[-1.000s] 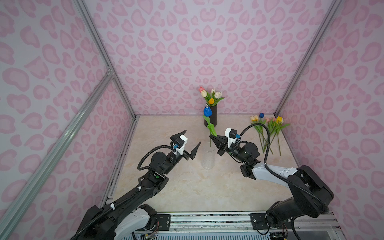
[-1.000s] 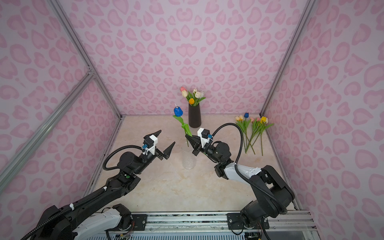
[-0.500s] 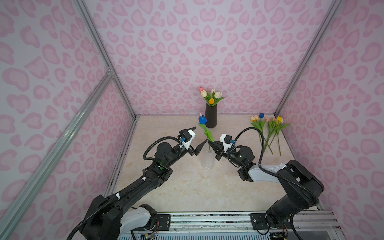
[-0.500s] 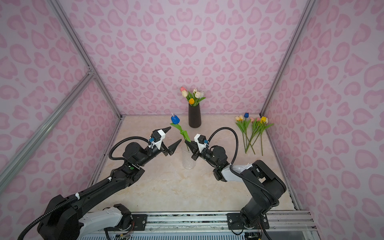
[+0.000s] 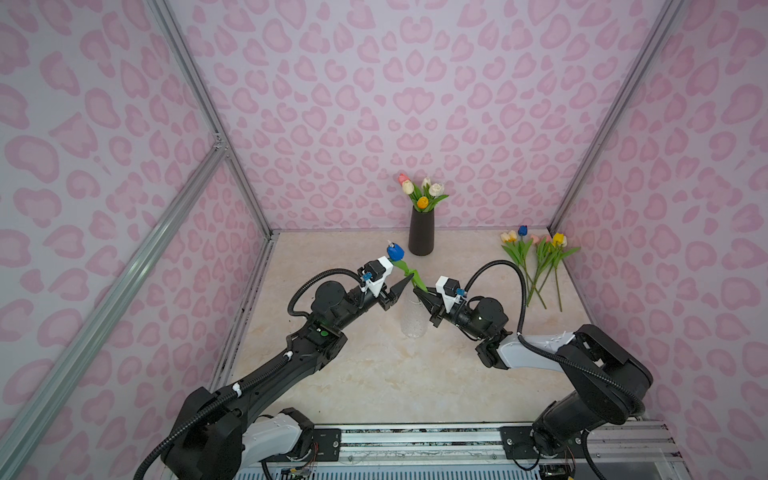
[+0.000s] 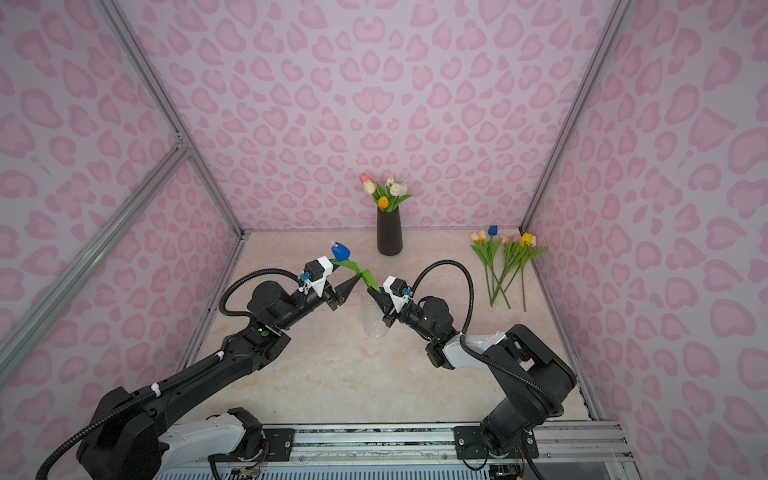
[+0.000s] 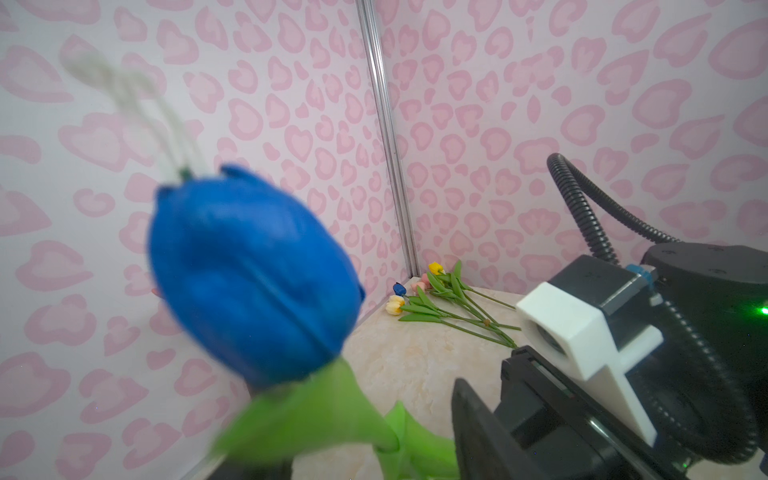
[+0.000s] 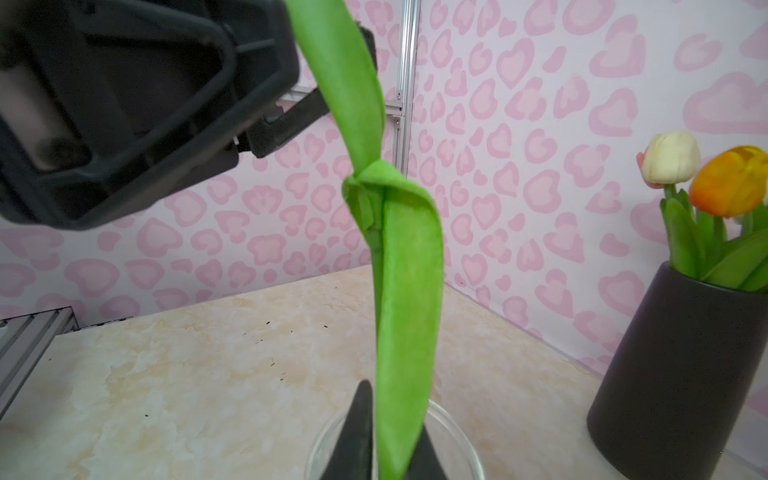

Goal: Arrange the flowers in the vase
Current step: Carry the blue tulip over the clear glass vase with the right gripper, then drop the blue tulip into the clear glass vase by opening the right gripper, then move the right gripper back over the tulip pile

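Note:
A blue tulip [image 5: 395, 251] [image 6: 340, 252] leans left over a clear glass vessel [image 5: 413, 322] at mid-table. Its head fills the left wrist view [image 7: 249, 282]. My right gripper [image 5: 419, 291] [image 8: 392, 409] hangs above the glass rim [image 8: 457, 419], its two fingers slightly open on either side of the tulip's lower leaf [image 8: 409, 291]. My left gripper [image 5: 401, 283] [image 6: 353, 280] sits just left of the stem, under the head. Its wrist camera mount hides one finger, but it stands about half open. The black vase [image 5: 421, 235] at the back holds several tulips.
Several loose tulips [image 5: 536, 257] [image 6: 507, 257] [image 7: 440, 299] lie at the back right, close to the wall. Pink patterned walls enclose the table on three sides. A metal rail [image 5: 415, 436] runs along the front edge.
My left gripper has come in from the left up to the tulip and its jaws have narrowed. The tulip has tipped leftward and sunk lower, and the right gripper has come down with it.

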Available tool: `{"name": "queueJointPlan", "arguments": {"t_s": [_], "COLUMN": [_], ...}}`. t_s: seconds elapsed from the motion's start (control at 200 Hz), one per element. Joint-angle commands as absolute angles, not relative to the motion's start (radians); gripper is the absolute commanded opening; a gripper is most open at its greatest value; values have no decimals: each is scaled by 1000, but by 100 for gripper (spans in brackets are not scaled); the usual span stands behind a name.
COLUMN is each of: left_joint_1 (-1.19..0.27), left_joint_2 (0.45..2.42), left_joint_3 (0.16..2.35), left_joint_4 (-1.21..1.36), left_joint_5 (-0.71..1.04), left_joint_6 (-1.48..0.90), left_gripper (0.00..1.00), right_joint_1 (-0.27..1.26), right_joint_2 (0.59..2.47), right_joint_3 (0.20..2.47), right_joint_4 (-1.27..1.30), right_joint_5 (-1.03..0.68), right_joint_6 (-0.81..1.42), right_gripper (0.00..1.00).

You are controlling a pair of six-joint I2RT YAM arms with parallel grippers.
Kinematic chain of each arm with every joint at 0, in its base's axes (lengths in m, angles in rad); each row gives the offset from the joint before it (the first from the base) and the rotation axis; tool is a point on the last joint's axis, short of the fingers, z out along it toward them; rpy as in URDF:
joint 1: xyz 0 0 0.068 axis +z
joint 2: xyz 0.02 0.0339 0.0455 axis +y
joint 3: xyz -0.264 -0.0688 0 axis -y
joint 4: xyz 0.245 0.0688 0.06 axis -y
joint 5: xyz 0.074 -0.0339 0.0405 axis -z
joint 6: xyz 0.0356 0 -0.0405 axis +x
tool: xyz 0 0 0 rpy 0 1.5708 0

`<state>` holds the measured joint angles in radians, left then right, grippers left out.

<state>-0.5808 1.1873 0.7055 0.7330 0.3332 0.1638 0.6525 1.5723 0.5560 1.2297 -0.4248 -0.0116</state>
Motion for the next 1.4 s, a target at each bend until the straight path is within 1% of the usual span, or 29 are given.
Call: {"name": "queueJointPlan", "arguments": {"t_s": [0.0,0.04,0.1,0.25,0.3,0.405,0.435,0.56,0.625,0.725,0.84,0.965,1.025,1.075,1.16,1.29,1.395], "left_joint_1": [-581,-581,-581,-583,-583,-583,-581,-578,-577,-576,-576,-577,-577,-577,-577,-572,-546], "left_joint_2": [1186,1184,1183,1175,1172,1166,1160,1097,1055,984,919,890,876,864,846,833,831], "left_joint_3": [722,723,723,730,729,720,715,670,666,655,654,639,614,583,540,490,469], "left_joint_4": [731,729,726,701,692,671,666,692,673,664,641,619,615,619,613,628,655], "left_joint_5": [345,344,344,345,341,323,304,206,190,183,184,183,176,167,106,-60,-112], "left_joint_6": [163,164,163,170,173,194,197,186,192,197,190,161,133,119,105,62,28], "left_gripper": [55,53,53,53,59,69,73,86,88,91,92,89,84,84,83,81,79], "right_joint_1": [654,655,654,655,655,655,654,655,654,649,631,572,546,520,482,448,446], "right_joint_2": [1556,1547,1534,1493,1473,1425,1407,1315,1267,1197,1141,1131,1135,1138,1145,1153,1151], "right_joint_3": [554,555,554,539,540,537,535,533,543,574,604,651,667,676,662,634,619], "right_joint_4": [1204,1188,1168,1148,1117,1062,1046,978,925,854,829,767,740,723,733,763,781], "right_joint_5": [-421,-426,-427,-405,-404,-392,-391,-385,-369,-256,-158,-173,-156,-153,-164,-178,-166], "right_joint_6": [-39,-48,-59,-79,-93,-116,-123,-142,-156,-137,-101,-66,-37,-3,36,98,106], "right_gripper": [24,28,35,45,46,47,47,49,50,51,52,53,53,53,53,53,53]}}
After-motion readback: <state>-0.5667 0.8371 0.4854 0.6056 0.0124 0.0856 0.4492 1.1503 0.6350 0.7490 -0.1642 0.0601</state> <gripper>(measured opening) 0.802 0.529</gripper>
